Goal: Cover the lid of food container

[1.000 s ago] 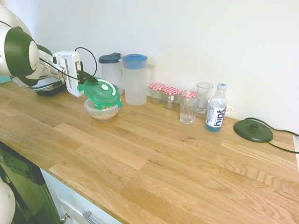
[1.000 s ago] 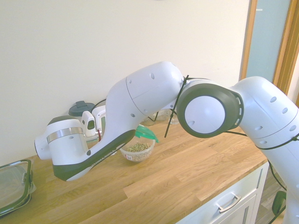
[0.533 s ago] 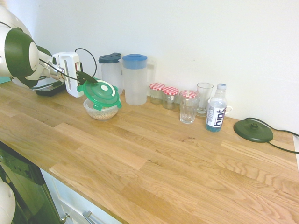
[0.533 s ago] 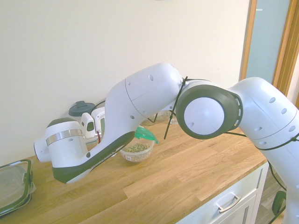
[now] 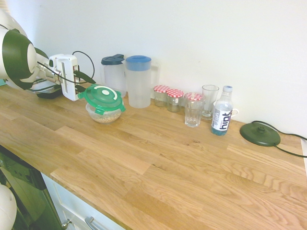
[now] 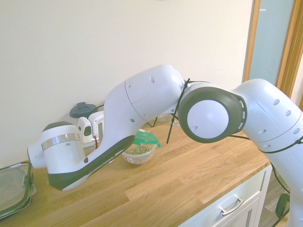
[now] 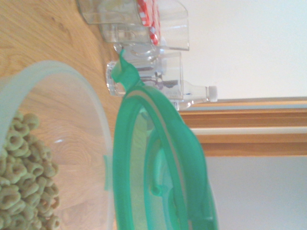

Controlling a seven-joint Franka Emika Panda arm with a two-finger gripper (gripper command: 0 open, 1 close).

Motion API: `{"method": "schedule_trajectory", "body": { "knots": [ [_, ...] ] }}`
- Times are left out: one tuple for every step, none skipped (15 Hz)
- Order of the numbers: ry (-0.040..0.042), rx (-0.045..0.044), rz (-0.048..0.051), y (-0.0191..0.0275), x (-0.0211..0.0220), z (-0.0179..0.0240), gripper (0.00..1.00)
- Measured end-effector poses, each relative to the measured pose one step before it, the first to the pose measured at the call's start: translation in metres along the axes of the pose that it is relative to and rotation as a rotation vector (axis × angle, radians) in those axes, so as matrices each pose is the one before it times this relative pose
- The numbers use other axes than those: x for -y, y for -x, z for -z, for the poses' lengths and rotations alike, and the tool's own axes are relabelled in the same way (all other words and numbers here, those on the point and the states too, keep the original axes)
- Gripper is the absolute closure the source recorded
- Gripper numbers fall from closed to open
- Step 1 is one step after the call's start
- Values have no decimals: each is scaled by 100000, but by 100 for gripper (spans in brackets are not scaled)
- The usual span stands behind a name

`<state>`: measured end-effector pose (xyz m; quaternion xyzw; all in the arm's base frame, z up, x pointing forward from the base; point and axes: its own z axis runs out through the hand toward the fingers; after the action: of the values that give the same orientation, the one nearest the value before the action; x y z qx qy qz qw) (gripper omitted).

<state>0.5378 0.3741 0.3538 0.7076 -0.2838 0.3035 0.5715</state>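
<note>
1. The lid (image 5: pixel 102 97) rests tilted on the food container (image 5: pixel 104 114), not seated flat.
2. The gripper (image 5: pixel 82 81) fingers stand apart beside the lid's edge, holding nothing.
3. If you withdraw carelessly, a finger may snag a tab and tip the lid off.

A wooden counter (image 5: pixel 158 158) carries a bowl (image 5: pixel 104 115) of cereal, two pitchers (image 5: pixel 138 82) by the wall, three checked-lid jars (image 5: pixel 174 99), two glasses (image 5: pixel 193 109) and a water bottle (image 5: pixel 222 117). A dark round base (image 5: pixel 260 134) lies at one end, a black-rimmed container (image 6: pixel 14 187) at the other.
</note>
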Motion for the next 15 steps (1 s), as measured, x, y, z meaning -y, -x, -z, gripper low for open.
{"method": "schedule_trajectory", "body": {
  "knots": [
    [-2410,759,574,265,-390,1037,0],
    [-2263,833,552,234,-422,1009,0],
    [-1954,296,398,173,-477,978,0],
    [-1516,343,437,133,-485,844,0],
    [-1051,527,381,184,-410,626,0],
    [-770,870,452,140,-339,431,0],
    [-838,1030,447,62,-325,352,0],
    [-1136,1994,781,32,-475,402,0],
    [-1762,3146,647,-257,-718,392,0],
    [-2966,4599,249,-728,-960,341,0],
    [-4036,5603,-463,-1362,-1288,183,0],
    [-4365,5274,-364,-1636,-1413,-248,0],
    [-4795,4933,161,-1752,-1405,-545,0],
    [-5010,4989,177,-1906,-1604,-629,0],
    [-4853,4582,191,-1919,-1640,-636,0]
  ]
}}
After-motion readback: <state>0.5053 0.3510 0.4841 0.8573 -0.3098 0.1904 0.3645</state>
